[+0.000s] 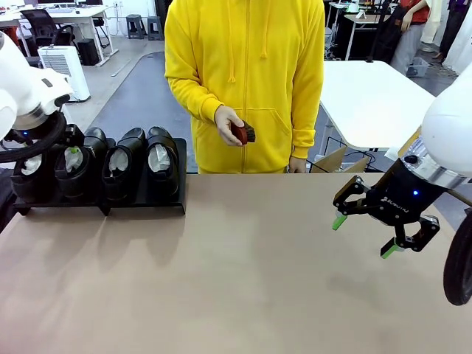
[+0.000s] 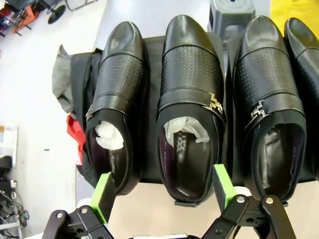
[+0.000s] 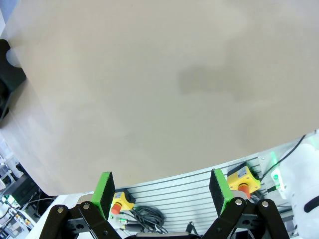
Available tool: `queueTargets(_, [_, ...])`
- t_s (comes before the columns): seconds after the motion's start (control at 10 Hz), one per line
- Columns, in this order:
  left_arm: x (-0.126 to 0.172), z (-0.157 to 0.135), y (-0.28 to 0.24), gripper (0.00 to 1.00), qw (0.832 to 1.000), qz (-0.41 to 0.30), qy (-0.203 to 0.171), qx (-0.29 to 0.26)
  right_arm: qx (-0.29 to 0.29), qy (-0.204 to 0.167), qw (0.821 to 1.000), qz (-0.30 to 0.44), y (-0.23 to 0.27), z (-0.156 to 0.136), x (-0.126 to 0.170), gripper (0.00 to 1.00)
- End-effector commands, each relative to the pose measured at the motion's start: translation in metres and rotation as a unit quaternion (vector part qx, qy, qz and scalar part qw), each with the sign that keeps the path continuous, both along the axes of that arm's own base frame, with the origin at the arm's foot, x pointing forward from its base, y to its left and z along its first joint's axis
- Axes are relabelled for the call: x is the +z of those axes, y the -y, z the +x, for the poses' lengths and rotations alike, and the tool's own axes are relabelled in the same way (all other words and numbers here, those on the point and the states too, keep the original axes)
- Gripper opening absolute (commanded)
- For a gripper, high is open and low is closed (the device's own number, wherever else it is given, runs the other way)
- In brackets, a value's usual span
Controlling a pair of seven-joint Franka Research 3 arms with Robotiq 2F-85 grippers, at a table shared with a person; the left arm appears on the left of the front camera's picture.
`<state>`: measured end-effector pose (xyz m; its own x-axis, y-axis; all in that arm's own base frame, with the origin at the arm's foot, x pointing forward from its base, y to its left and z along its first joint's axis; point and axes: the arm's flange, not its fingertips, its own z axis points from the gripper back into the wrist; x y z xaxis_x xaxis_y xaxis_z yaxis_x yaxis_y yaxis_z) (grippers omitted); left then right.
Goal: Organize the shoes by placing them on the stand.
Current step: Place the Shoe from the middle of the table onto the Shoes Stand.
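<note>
Four glossy black shoes stand side by side on the low black stand (image 1: 179, 198) at the table's far left: one (image 1: 28, 177), a second (image 1: 76, 171), a third (image 1: 122, 164) and the rightmost (image 1: 162, 158), white paper showing inside them. My left gripper (image 2: 164, 191) hangs open over the heel of a shoe (image 2: 192, 99), its green pads clear of the leather; neighbouring shoes (image 2: 117, 94) (image 2: 271, 94) lie on either side. My right gripper (image 1: 363, 236) (image 3: 162, 191) is open and holds nothing, above bare table at the right.
A person in a yellow hoodie stands at the far side, a hand holding a small reddish-brown brush (image 1: 242, 133). The tan tabletop (image 1: 243, 273) stretches between stand and right gripper. A black corner (image 3: 7, 84) shows at the right wrist view's left edge.
</note>
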<state>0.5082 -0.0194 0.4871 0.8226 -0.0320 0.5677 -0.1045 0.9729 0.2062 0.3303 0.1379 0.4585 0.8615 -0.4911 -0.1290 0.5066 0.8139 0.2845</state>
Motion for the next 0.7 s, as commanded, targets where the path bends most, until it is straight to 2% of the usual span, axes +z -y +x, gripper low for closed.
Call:
queueTargets(0.0, [0.0003, 0.001, -0.0001, 1.0, 1.0, 0.005, 0.004, 0.001, 0.008, 0.002, 1.0, -0.001, 0.0016, 0.002, 0.0029, 1.0])
queueTargets(0.6, [0.0003, 0.001, -0.0001, 1.0, 1.0, 0.005, 0.004, 0.001, 0.008, 0.002, 1.0, -0.001, 0.0016, 0.002, 0.0029, 1.0])
